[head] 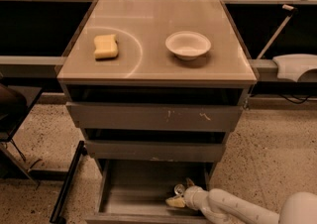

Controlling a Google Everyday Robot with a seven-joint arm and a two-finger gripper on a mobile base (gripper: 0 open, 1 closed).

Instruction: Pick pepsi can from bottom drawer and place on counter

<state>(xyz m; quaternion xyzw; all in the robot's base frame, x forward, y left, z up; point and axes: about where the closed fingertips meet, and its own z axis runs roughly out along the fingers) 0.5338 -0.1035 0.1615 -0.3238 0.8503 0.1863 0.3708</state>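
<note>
Pick stage: the gripper [177, 199] sits in the bottom drawer [132, 189] beside the pepsi can [179, 188]. It is mostly open; whether it is closing cannot be told. Next move, as judged: a secure hold, then a lift to the counter [148, 20].

The counter [148, 20] carries a yellow sponge [106, 46] and a white bowl [187, 44], well apart; the gripper [176, 201] is low in the bottom drawer [133, 188].

Bottom drawer [133, 196] is seen pulled open; gripper [180, 194] is located inside it, right front, at the can [179, 188]; only the can's silver lid is shown; arm [237, 210] is entered from lower right; sponge [106, 46] and bowl [187, 44] are set well apart on counter [153, 20].
</note>
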